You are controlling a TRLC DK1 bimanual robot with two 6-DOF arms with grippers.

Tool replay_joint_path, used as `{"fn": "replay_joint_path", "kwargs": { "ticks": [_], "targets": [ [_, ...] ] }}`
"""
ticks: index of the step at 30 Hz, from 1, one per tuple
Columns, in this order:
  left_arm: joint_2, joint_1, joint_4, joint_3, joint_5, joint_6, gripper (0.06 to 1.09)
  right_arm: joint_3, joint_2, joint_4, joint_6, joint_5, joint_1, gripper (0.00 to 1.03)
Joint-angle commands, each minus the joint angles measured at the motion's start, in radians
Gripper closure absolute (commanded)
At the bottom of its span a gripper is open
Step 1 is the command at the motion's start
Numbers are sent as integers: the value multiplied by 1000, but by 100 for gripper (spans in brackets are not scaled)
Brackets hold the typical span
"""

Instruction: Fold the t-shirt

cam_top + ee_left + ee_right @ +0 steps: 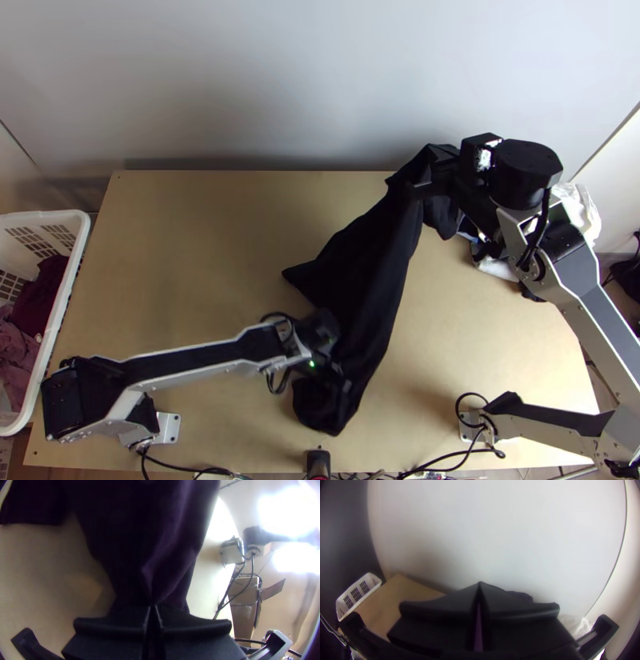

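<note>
1. Top view: see dark t-shirt [368, 264] stretched diagonally across surface [200, 264], far end draped from right hand [422, 189].
2. Left wrist view: note left hand [152, 608] closed on t-shirt near its near end, creases gathering there. Right hand likewise clamped on it.
3. Judge light, soft, limp; likely to sag or bunch between grips.
4. Cannot tell hem from shoulder. Best grip outer corners, draw taut gently, lay flat before folding.

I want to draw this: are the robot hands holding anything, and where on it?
The black shirt: the left gripper has it close to its near end, the right gripper by its far end.
</note>
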Motion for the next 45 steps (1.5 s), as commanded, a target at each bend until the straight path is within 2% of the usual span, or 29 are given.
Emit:
{"fn": "replay_joint_path", "kwargs": {
  "ticks": [1,11,17,22,23,26,27,29,35,39,45],
  "targets": [
    [-109,201,-126,69,-39,85,105,-25,-23,0,0,-1,-1,100],
    [-224,647,-362,337,-28,325,105,-32,-30,8,2,-1,1,100],
    [-238,843,-357,356,27,401,105,-34,-38,9,-1,1,2,100],
    [-146,975,-317,290,30,423,104,-49,-52,4,-4,1,6,100],
    [-126,983,-325,273,30,427,92,-55,-53,4,-4,1,7,100],
    [-112,998,-284,196,27,421,17,-72,-57,6,-4,1,10,100],
    [-117,1004,-242,164,26,410,10,-77,-58,6,-3,1,10,100],
    [-115,1012,-201,132,21,387,10,-83,-60,6,-1,-1,10,100],
    [-161,1023,-202,92,23,366,10,-121,-75,6,-3,1,10,100],
    [-266,992,-251,57,90,374,11,-146,-86,6,-1,1,10,100],
    [-436,781,-314,-77,118,381,10,-154,-78,14,2,-1,12,100]
  ]
}}
